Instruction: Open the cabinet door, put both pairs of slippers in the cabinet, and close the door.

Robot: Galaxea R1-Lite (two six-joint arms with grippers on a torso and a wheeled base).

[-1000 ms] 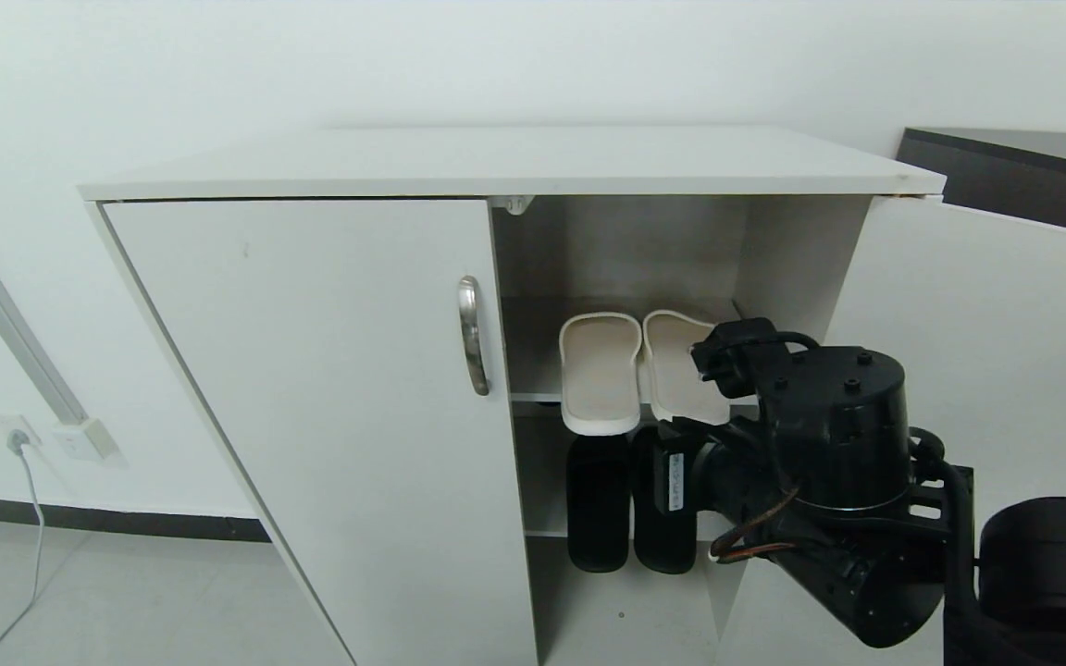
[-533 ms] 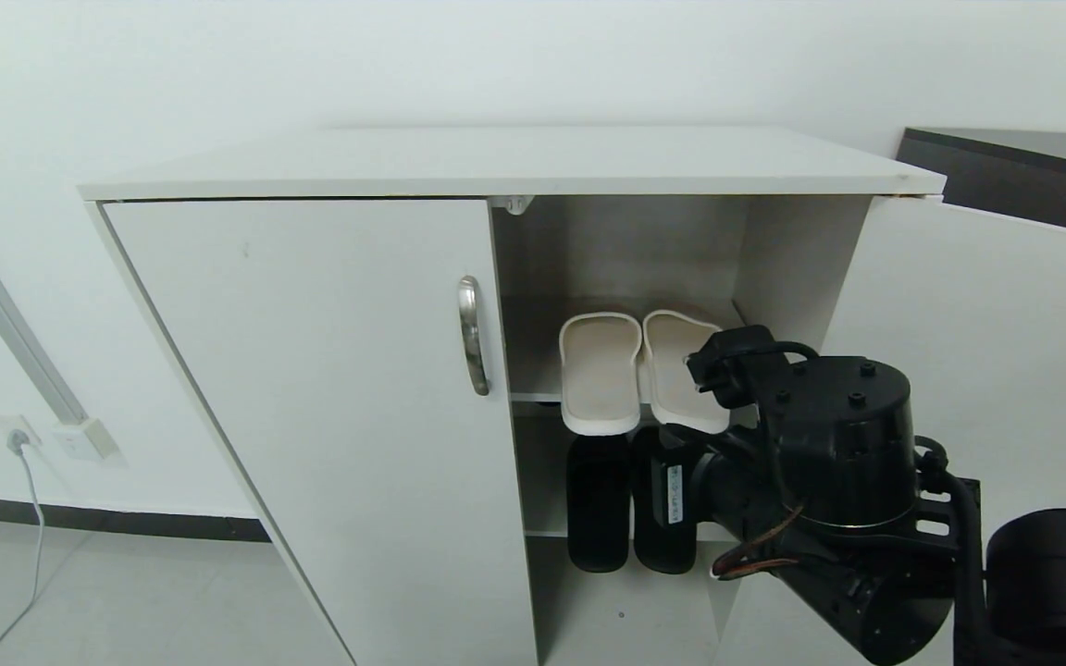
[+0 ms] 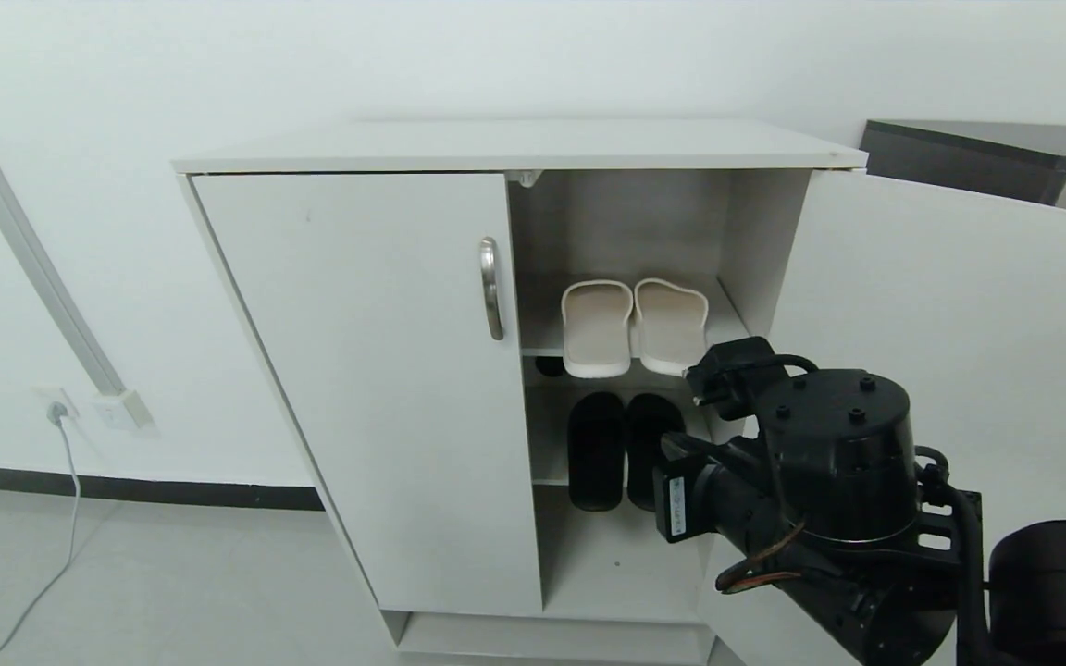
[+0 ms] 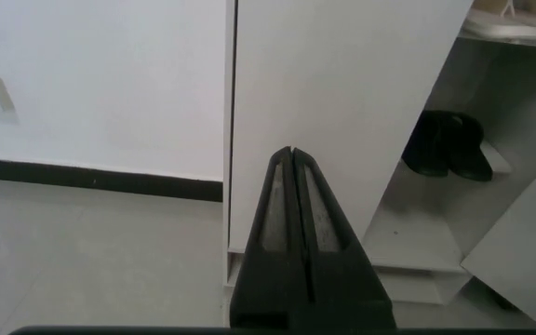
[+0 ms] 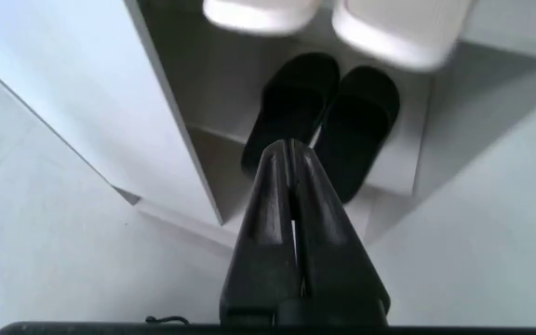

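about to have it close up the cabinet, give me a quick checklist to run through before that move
1. White slippers on the upper shelf: ok.
2. Black slippers on the middle shelf: ok.
3. White slippers clear of the door's swing: cannot tell; their ends overhang the shelf's front edge.
4. Left gripper shut and empty: ok.
5. Right gripper shut and empty: ok.
6. Right door closed: not ok; it stands wide open. The left door is shut.
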